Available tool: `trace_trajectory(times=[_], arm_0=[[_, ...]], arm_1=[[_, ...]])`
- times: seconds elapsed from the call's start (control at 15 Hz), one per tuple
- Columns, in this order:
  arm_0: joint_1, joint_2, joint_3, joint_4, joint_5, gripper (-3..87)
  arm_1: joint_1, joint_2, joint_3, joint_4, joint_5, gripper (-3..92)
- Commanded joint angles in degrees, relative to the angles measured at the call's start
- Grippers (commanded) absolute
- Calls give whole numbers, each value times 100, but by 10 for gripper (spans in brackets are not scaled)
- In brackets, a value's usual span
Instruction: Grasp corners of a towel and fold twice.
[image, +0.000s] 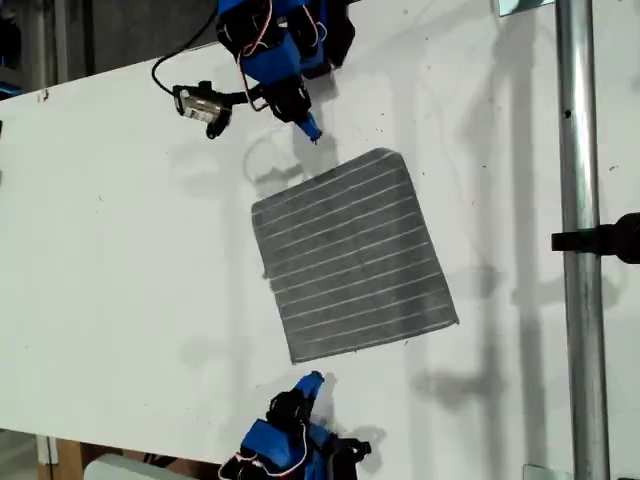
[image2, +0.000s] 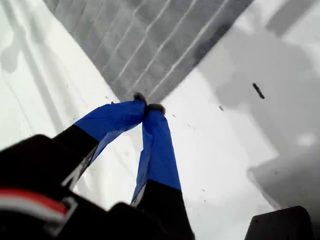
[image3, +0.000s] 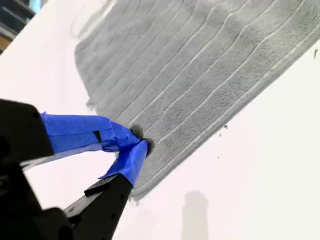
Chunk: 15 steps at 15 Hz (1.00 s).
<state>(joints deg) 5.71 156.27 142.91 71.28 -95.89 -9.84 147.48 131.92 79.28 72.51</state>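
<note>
You are looking down on a white counter (image: 120, 280) with the towel (image: 350, 255) spread flat in the middle, dark grey with thin pale stripes, set at a slant and not yet folded. My first gripper (image: 312, 380) comes in from the bottom edge of the exterior view. Its blue-taped jaws are pressed together tip to tip with nothing between them. Directly ahead of those jaws, almost touching in the first wrist view, is one of the corners (image2: 140, 87), a rounded tip with the stripes running away from it along one edge. That lineup suggests this corner is the one it is meant to pick. My second gripper (image: 312, 135) reaches in from the top edge of the exterior view, opposite the first. Its jaws are also closed and empty. It appears to hang above the counter, short of the towel's nearest edge. In the second wrist view the jaws line up over the striped cloth near that edge, but the flat towel shows no pinch or lift. With one arm on each side of the towel, each could take a corner on its own side and carry it across for a fold. Both sets of jaws would need to open before they can grip any cloth.
</note>
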Motion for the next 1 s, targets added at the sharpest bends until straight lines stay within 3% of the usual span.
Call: trace_trajectory(times=[0.0,0.2,0.33,0.4,0.47,0.53,0.93], arm_0=[[729,-1934,-1459,-378,-123,-25],[1556,-4113,-3270,-466,53,-25],[1890,-5212,-4614,-18,290,-22],[1986,-5528,-4992,88,396,57],[2039,-5643,-5080,158,281,203],[2074,-5695,-5089,123,316,275],[2145,-5818,-5186,167,185,267]], arm_1=[[-712,-923,-1037,62,-141,-3],[-1714,-2118,-1652,-53,-158,-3],[-2030,-2602,-1916,-264,-246,1],[-2101,-2856,-2109,-229,-246,219],[-2136,-3085,-2188,-343,-536,315],[-2057,-3357,-2206,-352,-729,333],[-1230,-5994,-2109,-1063,-1318,360]])
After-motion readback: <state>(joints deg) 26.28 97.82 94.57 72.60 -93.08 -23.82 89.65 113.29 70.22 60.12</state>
